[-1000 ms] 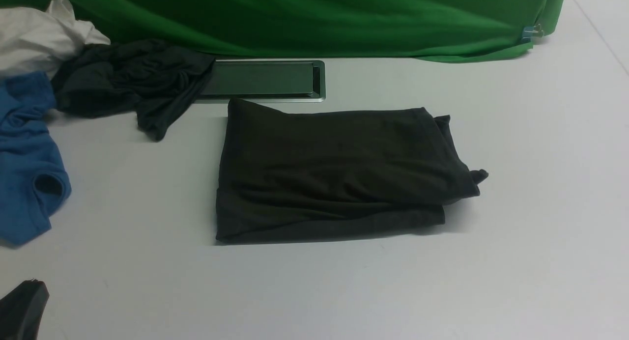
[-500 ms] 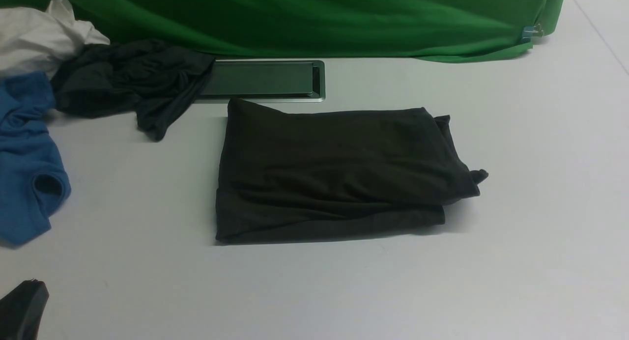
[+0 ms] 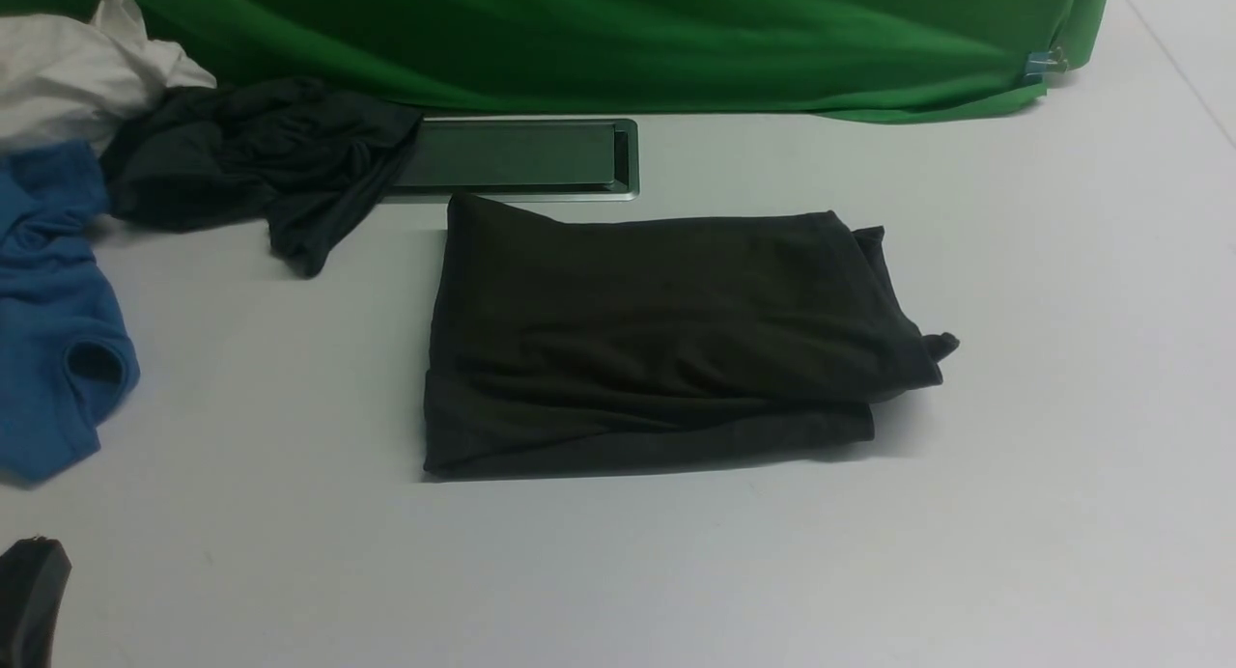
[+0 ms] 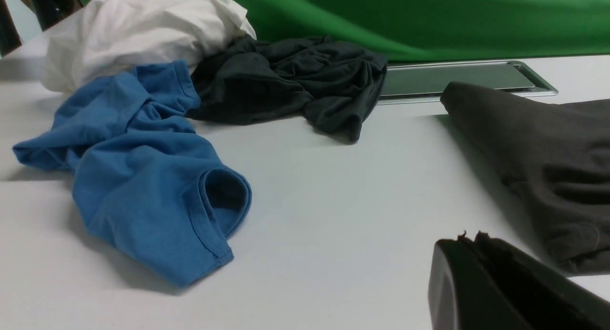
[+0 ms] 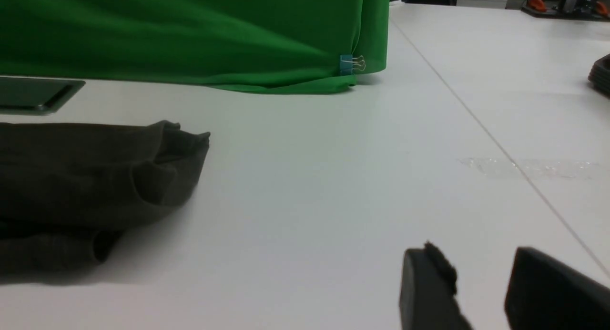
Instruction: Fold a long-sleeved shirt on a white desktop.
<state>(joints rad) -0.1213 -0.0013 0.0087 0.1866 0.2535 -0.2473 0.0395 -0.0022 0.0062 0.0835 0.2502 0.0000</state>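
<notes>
Dark long-sleeved shirt (image 3: 666,345) is lying folded, sleeves hidden; left pincer (image 4: 469,242), pressed together, is hovering at the frame's edge; right pincer (image 5: 479,263) is gaping empty.

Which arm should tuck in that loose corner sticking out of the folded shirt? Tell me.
Right, probably. The loose corner of the long-sleeved shirt lies on the robot's right, and the right gripper is open and empty; the left gripper is shut.

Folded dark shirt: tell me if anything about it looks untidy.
The long-sleeved shirt lies folded, but at its right end a small cloth corner pokes out past the stack, and the top layer there overhangs the lower one unevenly.
</notes>
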